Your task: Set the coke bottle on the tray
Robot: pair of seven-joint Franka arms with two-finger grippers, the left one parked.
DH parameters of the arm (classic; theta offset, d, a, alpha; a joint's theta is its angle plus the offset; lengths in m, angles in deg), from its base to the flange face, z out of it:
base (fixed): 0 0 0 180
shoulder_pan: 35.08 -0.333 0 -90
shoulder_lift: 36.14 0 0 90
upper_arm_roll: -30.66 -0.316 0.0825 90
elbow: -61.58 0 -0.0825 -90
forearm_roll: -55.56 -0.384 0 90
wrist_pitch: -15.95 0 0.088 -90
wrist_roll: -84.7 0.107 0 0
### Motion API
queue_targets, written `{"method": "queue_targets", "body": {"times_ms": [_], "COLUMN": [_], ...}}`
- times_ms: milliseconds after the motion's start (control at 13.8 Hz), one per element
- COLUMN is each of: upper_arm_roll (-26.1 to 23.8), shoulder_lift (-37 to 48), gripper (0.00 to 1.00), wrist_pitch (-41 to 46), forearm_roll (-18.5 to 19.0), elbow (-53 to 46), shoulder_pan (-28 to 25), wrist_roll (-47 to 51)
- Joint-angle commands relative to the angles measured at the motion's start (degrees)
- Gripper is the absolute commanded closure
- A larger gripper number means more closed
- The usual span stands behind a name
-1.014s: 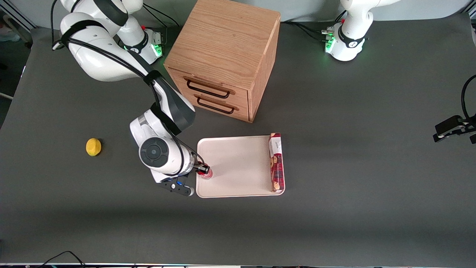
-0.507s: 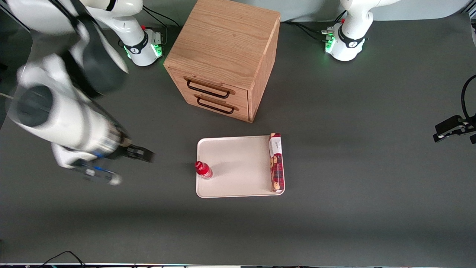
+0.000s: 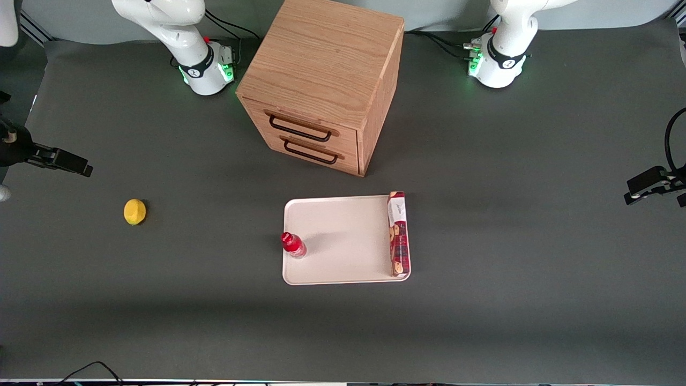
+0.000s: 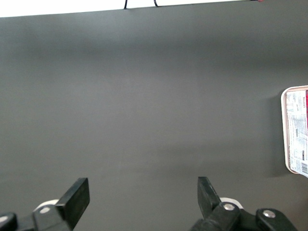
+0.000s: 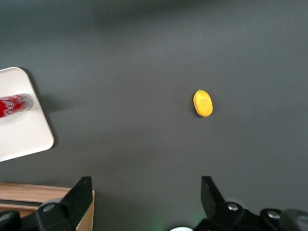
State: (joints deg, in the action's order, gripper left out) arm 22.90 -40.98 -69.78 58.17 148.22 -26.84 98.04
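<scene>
The coke bottle, small and red with a red cap, stands upright on the cream tray, close to the tray's edge toward the working arm's end. My right gripper is open and empty, raised high near the working arm's end of the table, well away from the bottle. The right wrist view looks down past the open gripper at the bottle on a corner of the tray.
A long red biscuit box lies along the tray's edge toward the parked arm's end. A yellow lemon lies on the dark table between tray and gripper, also in the right wrist view. A wooden two-drawer cabinet stands farther from the front camera than the tray.
My gripper let go of the bottle, which stays standing on the tray. The arm has pulled up and away toward its own end of the table.
</scene>
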Motion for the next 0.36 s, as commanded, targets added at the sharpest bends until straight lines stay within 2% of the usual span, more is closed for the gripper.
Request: {"method": "queue_targets", "body": {"times_ms": [0,290], "upper_arm_roll": [0.55,0.64], "shoulder_lift": [10.38,7.67], "gripper": [0.0,0.0], "wrist_pitch": [-8.04,-6.99], "forearm_roll": [-1.91,-2.0], "elbow": [17.24,10.06], "shoulder_pan": [-0.86,-1.65], "wrist_roll": [-0.59,2.13]}}
